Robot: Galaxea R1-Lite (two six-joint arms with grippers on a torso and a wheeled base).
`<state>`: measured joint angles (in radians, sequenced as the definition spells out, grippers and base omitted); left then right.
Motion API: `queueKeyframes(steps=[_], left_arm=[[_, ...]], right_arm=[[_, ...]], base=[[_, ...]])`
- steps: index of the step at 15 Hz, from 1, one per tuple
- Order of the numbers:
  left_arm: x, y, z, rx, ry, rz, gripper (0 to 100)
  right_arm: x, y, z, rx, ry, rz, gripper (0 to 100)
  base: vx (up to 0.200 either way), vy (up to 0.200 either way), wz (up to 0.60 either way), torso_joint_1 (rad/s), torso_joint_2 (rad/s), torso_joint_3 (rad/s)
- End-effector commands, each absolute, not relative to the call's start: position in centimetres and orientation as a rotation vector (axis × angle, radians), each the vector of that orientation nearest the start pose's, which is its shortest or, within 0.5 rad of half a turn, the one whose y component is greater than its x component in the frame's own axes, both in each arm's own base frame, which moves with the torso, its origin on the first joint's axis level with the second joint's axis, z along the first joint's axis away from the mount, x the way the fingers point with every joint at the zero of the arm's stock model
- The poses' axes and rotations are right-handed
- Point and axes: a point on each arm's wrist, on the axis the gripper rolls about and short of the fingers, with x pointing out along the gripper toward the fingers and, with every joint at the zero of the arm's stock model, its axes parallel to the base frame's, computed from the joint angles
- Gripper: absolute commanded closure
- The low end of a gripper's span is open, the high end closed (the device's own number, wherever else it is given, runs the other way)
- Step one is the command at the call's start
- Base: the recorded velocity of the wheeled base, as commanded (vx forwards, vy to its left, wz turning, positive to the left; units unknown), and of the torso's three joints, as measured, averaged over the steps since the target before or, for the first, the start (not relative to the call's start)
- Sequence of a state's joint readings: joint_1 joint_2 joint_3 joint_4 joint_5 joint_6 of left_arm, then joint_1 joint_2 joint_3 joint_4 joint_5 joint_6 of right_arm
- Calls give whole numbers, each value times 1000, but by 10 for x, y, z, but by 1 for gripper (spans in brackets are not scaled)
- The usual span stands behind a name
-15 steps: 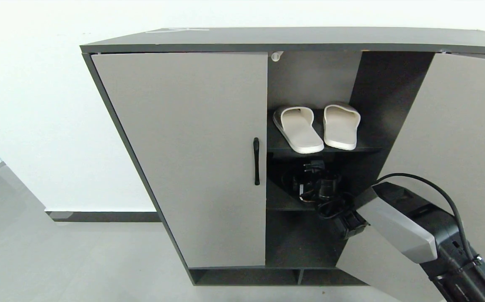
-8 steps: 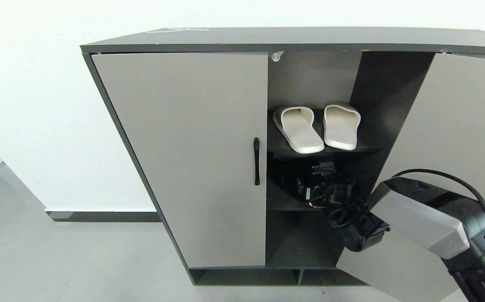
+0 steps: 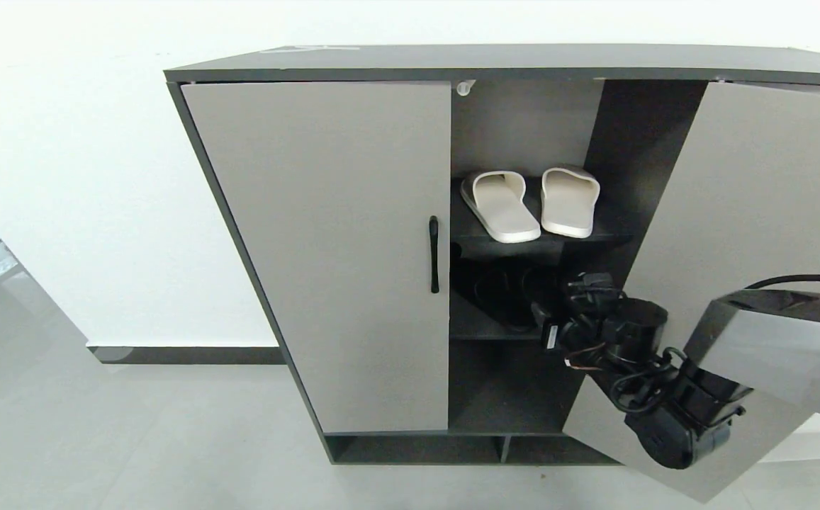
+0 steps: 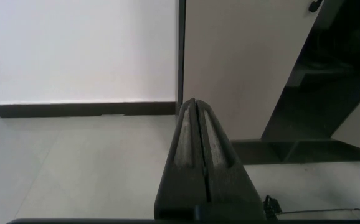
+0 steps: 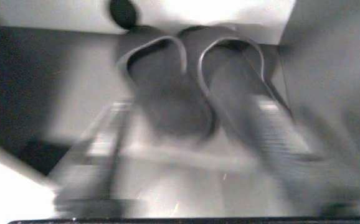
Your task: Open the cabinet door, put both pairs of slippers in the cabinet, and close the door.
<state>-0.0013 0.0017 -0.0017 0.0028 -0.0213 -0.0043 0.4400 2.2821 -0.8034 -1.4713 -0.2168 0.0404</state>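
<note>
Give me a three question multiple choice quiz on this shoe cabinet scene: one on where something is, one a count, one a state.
1. Where do the white slippers sit?
A. on the upper shelf of the cabinet
B. on the floor
C. on top of the cabinet

2. How many cabinet doors stand open?
A. none
B. one
C. two

3. How is the left claw?
A. wide open
B. shut and empty
C. shut on a slipper

Answers:
1 A, they lie side by side on that shelf.
2 B, the right door is swung out while the left door sits flush.
3 B, its fingers meet with nothing between them.
</note>
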Motion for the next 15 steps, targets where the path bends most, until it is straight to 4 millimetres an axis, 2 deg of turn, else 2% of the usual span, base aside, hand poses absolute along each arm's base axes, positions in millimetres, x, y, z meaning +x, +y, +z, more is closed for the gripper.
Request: queueKeyframes(steps=[1, 2, 4, 5, 9, 10, 11, 12, 13, 15], left_arm=[[-23, 0, 76, -5, 3, -23, 100], [-23, 0, 76, -5, 3, -23, 100], [-23, 0, 76, -5, 3, -21, 100], [-23, 0, 76, -5, 3, -21, 100], [-23, 0, 76, -5, 3, -21, 100], [-23, 0, 76, -5, 3, -21, 100], [-23, 0, 76, -5, 3, -23, 100], [-23, 0, 76, -5, 3, -23, 100], [-23, 0, 76, -5, 3, -23, 100], [-23, 0, 76, -5, 3, -23, 100]], right_arm=[[317, 150, 95, 69, -63, 262, 100], [295, 140, 117, 84, -103, 269, 100], [264, 125, 144, 94, -153, 354, 100], [251, 115, 157, 96, -188, 396, 100], [225, 67, 174, 49, -174, 481, 100], [214, 60, 185, 40, -215, 538, 100], [204, 56, 202, 36, -294, 573, 100], [200, 55, 228, 48, -402, 568, 100], [200, 49, 254, 51, -509, 508, 100], [209, 24, 295, 55, -656, 264, 100]], base=[[-200, 0, 0, 2, 2, 7], [-200, 0, 0, -2, 7, 2], [-200, 0, 0, 2, 2, 7], [0, -200, 0, 7, 2, 7], [0, -200, 0, 0, 2, 4], [0, 0, 0, 0, 0, 0], [0, 0, 0, 0, 0, 0], [0, 0, 0, 0, 0, 0], [0, 0, 0, 0, 0, 0], [0, 0, 0, 0, 0, 0]])
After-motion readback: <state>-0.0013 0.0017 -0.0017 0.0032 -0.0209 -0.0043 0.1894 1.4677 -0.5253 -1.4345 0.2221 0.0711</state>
